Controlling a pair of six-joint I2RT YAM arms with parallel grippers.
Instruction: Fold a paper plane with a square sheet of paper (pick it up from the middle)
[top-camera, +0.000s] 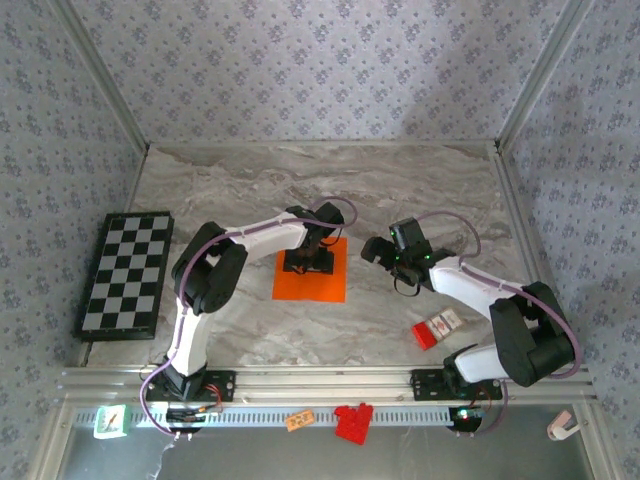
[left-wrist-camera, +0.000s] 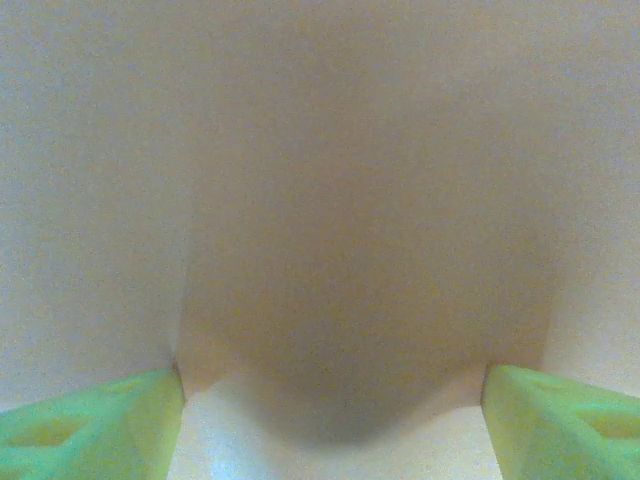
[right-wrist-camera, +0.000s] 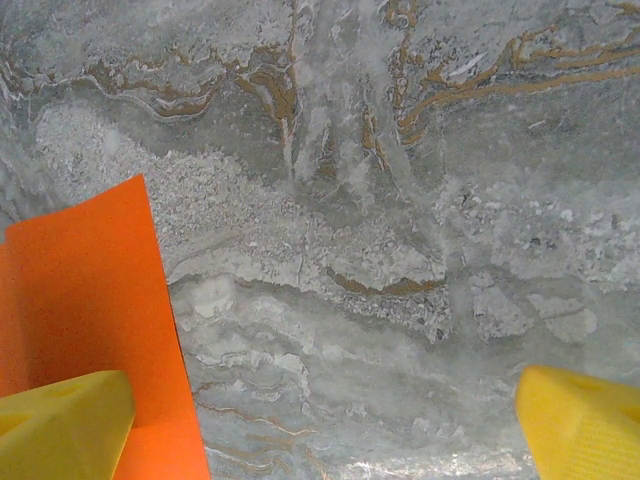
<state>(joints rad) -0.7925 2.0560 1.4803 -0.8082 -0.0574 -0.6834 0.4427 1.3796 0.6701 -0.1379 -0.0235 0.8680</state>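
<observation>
- The square sheet of paper (top-camera: 310, 288) lies flat and unfolded on the marble table (top-camera: 420, 190).
- My left gripper (top-camera: 308, 262) points down over the middle of the sheet. From above I cannot tell if it touches the paper.
- In my left wrist view, the green fingertips (left-wrist-camera: 90, 430) stand far apart at the two lower corners. These jaws are open and pinch nothing. The surface between them is pale, blurred and very close.
- My right gripper (top-camera: 383, 253) hovers just beside the right edge of the sheet, with its jaws wide apart and empty.
- Its yellow fingertips (right-wrist-camera: 60, 425) are over bare marble, and the left one overlaps the edge of the sheet.
- The checkerboard (top-camera: 127, 272) lies well to the left of the sheet.
- The red-and-white box (top-camera: 437, 328) lies to the right of the sheet, nearer to my bases.
</observation>
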